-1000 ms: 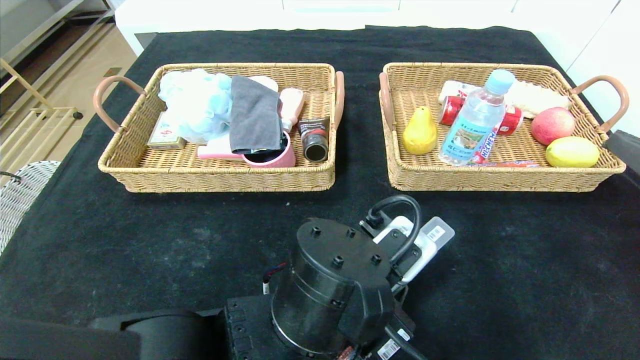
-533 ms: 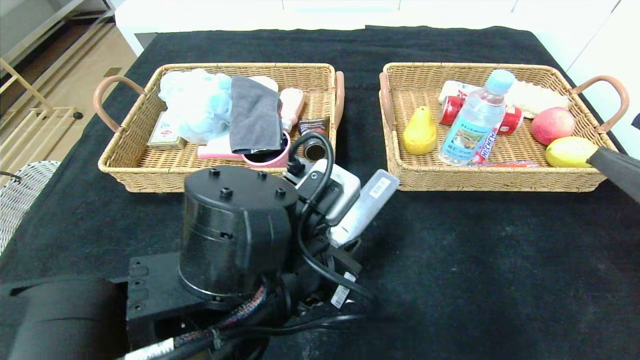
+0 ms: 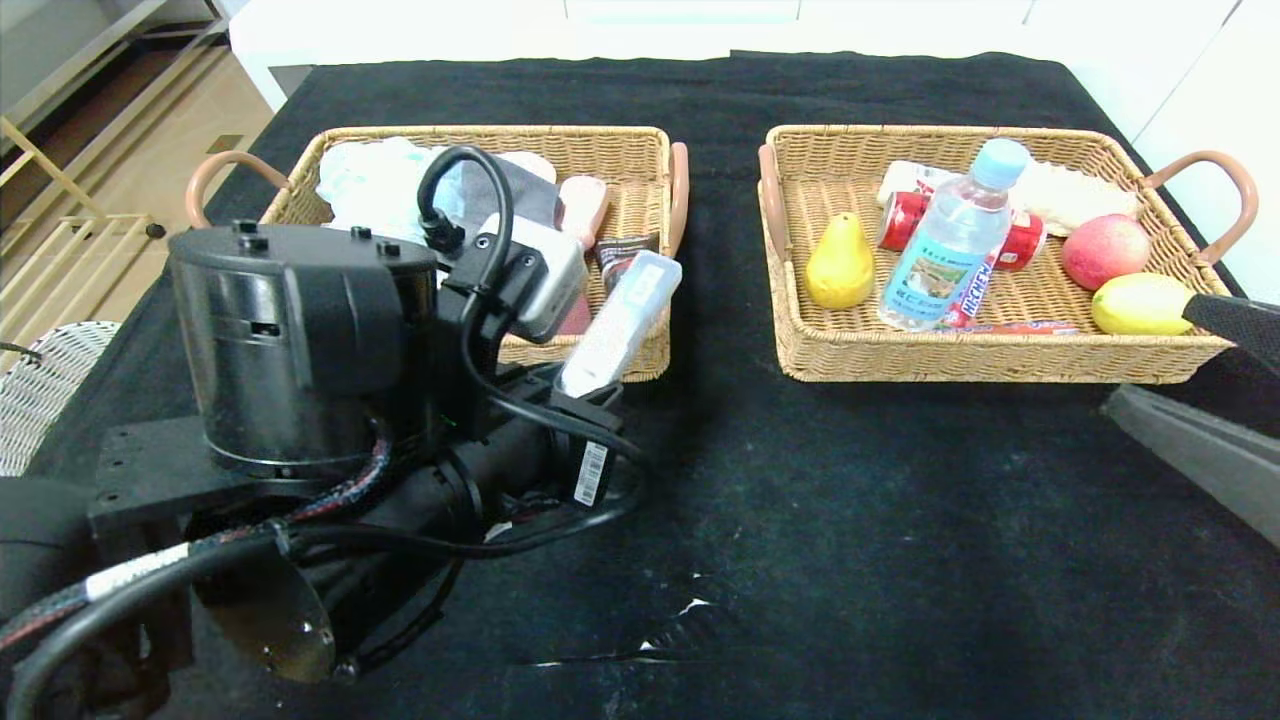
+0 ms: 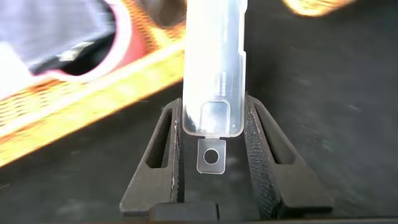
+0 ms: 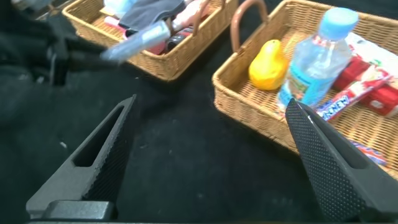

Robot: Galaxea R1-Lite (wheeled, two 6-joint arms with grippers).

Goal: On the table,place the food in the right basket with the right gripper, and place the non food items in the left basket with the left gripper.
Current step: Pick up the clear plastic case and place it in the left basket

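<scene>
The left gripper (image 4: 212,134) is carrying the long translucent plastic case (image 3: 620,322), jaws clamped on it, above the near rim of the tan wicker left basket (image 3: 640,355); releasing it inside looks next. The right gripper (image 5: 205,155) is waiting, jaws wide and empty, near the right basket (image 3: 1000,355).

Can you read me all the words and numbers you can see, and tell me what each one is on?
"HI-CHEW": on the red and white candy wrapper beside the water bottle in the right basket.
Water bottle label: a picture and print, too small to read.
Plastic case held in the left gripper: pale sticker, too blurred to read.
Barcode tag on the left arm: too small to read.
Small box in the left basket: unreadable.
</scene>
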